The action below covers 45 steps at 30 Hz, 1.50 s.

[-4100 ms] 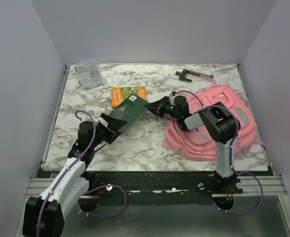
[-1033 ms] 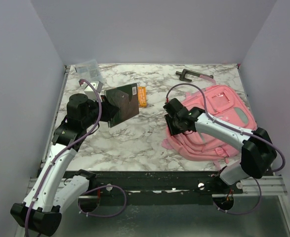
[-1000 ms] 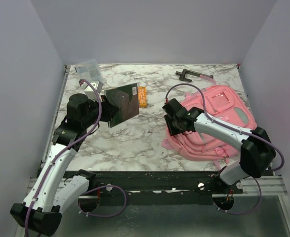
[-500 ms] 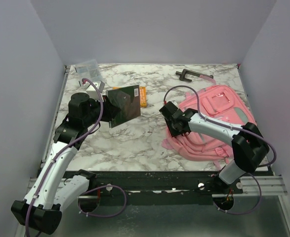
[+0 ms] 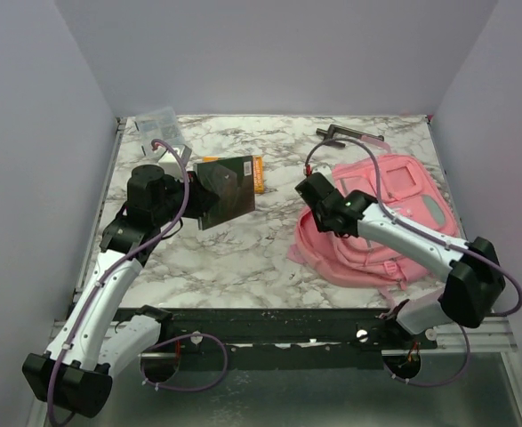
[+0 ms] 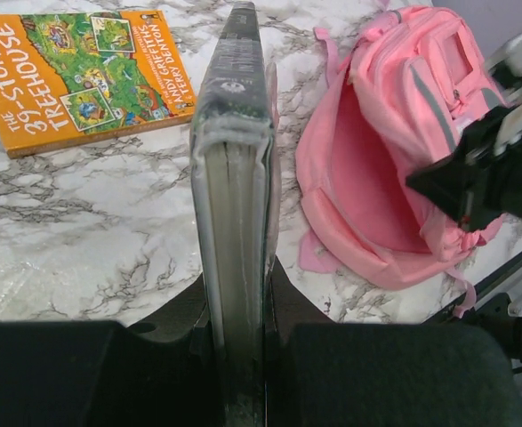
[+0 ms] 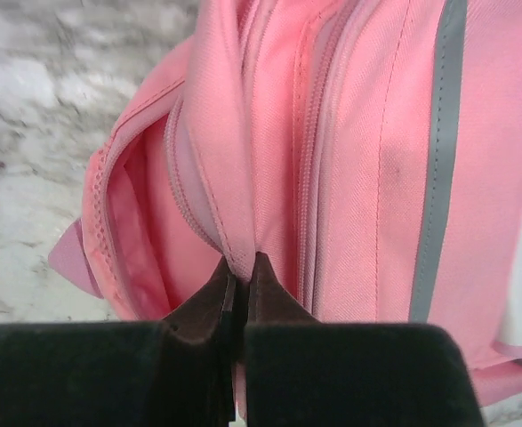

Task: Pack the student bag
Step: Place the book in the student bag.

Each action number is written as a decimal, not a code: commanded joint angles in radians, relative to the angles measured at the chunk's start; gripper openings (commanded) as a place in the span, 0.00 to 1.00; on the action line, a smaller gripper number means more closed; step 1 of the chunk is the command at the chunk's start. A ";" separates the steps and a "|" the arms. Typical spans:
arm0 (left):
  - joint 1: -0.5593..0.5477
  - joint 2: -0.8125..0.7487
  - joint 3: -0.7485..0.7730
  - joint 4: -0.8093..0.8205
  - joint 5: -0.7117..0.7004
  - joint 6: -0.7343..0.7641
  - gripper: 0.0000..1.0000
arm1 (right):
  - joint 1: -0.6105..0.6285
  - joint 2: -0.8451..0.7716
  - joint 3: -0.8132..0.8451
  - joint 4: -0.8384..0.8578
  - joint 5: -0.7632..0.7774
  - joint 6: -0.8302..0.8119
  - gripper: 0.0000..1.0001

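right gripper (image 7: pixel 239 267) is pinched tight on the lip of the student bag (image 7: pixel 367 178), a floppy pink pack with grey trim, lying on the right side of the table (image 5: pixel 243 258), mouth gaping left; left gripper (image 6: pixel 236 298) clamps a dark book (image 6: pixel 234 133), orange book (image 6: pixel 83 76) lying flat beyond

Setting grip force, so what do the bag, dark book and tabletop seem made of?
The bag: soft matte woven fabric; weave, stitched seams and zipper show. The dark book: paper pages, seen edge-on, in a glossy cover that catches light. The tabletop: marble look, grey veins on white; stone or printed laminate, cannot tell.
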 commanded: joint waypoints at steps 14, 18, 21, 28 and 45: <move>-0.047 0.124 -0.232 0.624 0.450 -0.650 0.00 | -0.015 -0.239 0.284 0.049 -0.071 -0.098 0.00; -0.156 0.173 -0.269 0.672 0.306 -0.768 0.00 | -0.020 -0.265 0.274 0.055 -0.120 -0.052 0.00; -0.220 0.195 -0.306 0.765 0.183 -0.894 0.00 | -0.020 -0.291 0.240 0.103 -0.143 -0.036 0.00; -0.319 0.330 -0.249 0.846 0.080 -1.064 0.00 | -0.020 -0.289 0.250 0.107 -0.194 0.007 0.00; -0.589 0.929 0.182 0.938 -0.283 -1.169 0.00 | -0.020 -0.324 0.239 0.193 -0.249 0.058 0.00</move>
